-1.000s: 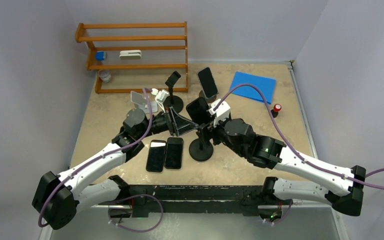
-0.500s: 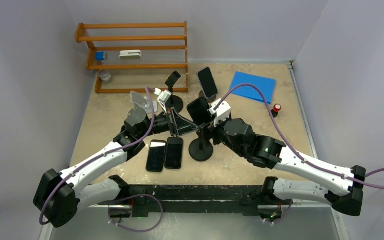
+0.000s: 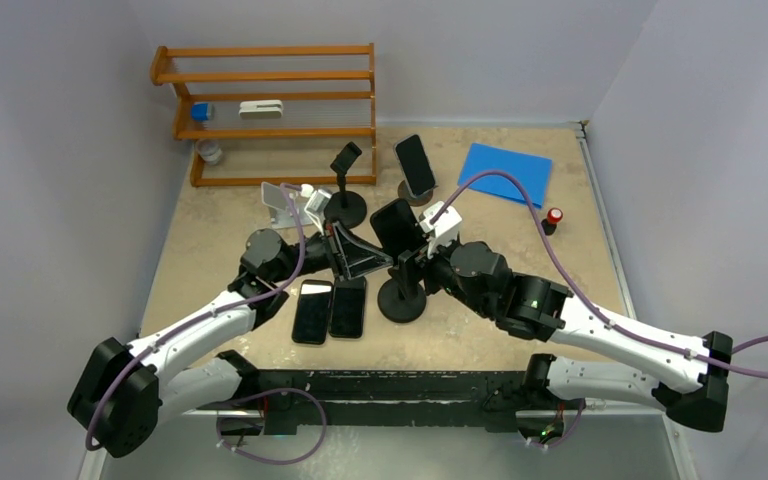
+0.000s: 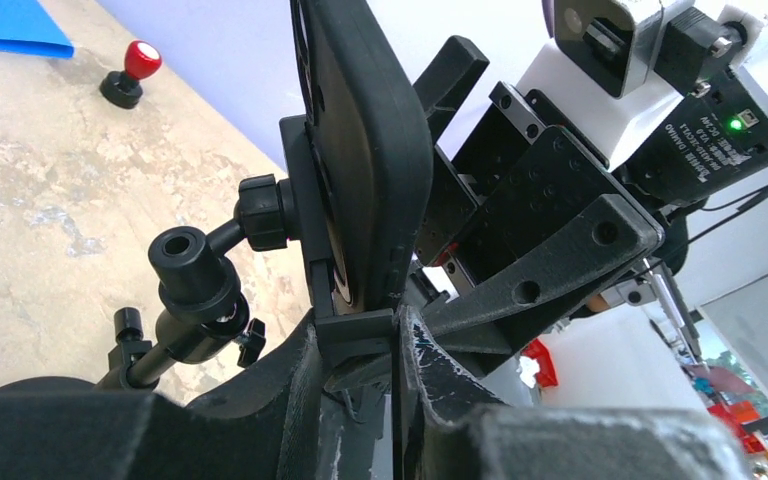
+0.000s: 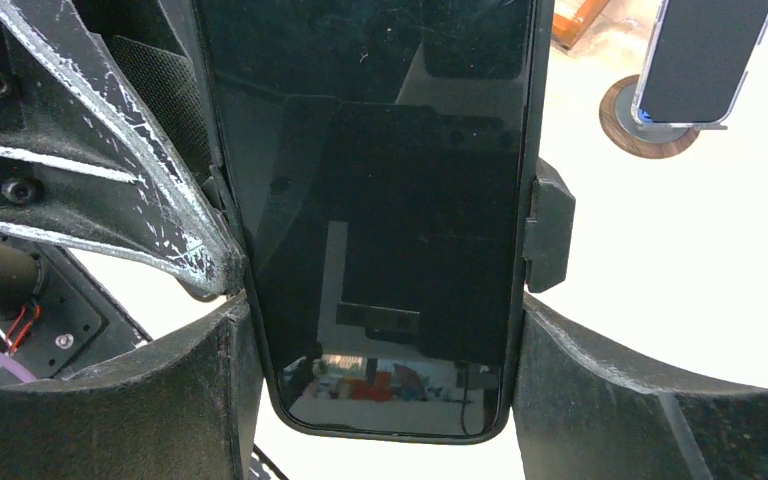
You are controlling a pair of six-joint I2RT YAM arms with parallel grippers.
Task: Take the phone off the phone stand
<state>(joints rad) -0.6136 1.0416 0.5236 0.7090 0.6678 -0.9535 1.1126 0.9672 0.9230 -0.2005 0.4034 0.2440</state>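
Mid-worktop (image 3: 210,250): right gripper (image 5: 385,320) clamped on the long edges of the phone (image 3: 397,226), left gripper (image 4: 397,345) pinching the phone stand (image 3: 403,298) bracket under it.

The left gripper (image 4: 397,335) has drawn back slightly, jaws narrower (now pinching the phone stand (image 4: 198,272)).
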